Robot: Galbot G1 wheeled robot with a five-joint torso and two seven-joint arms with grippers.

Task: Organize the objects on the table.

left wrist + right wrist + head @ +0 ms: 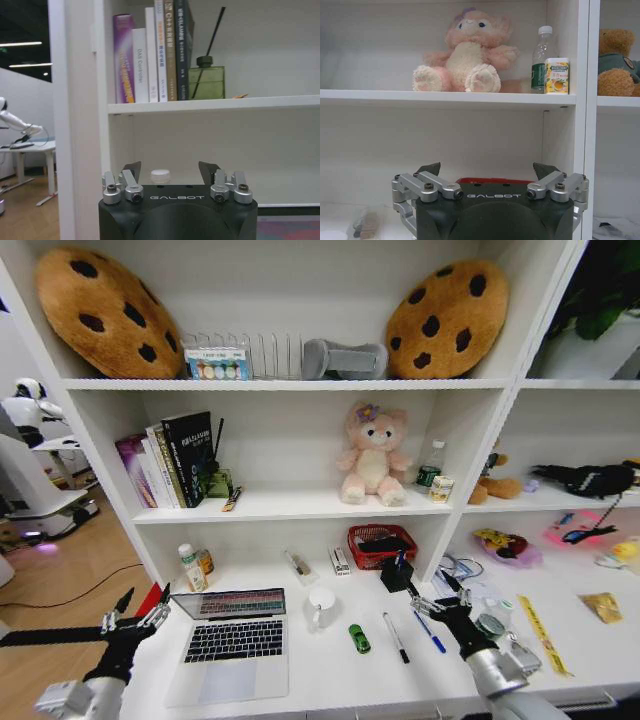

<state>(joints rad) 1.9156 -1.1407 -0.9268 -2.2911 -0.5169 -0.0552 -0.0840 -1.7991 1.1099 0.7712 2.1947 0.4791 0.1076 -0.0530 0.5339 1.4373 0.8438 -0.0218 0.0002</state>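
Observation:
A slim silver laptop [230, 645] lies open on the white table [330, 675] at the front left. To its right sit a white mug [321, 606], a tiny green toy car [359, 638], a black pen [396, 637] and a blue pen [430, 632]. My left gripper [145, 600] hovers open at the table's left edge, just left of the laptop screen, with nothing between its fingers [131, 171]. Above the table beyond the blue pen, my right gripper [400, 575] is open and empty too, its fingers [546, 172] facing the red basket [490, 180].
The red basket [381, 545] and two small bottles [192, 566] stand at the back of the table under the shelf. Cables, a yellow strip [540, 635] and small clutter lie on the right. Shelves above hold books [150, 55], a pink plush bear [465, 55] and cookie cushions [105, 310].

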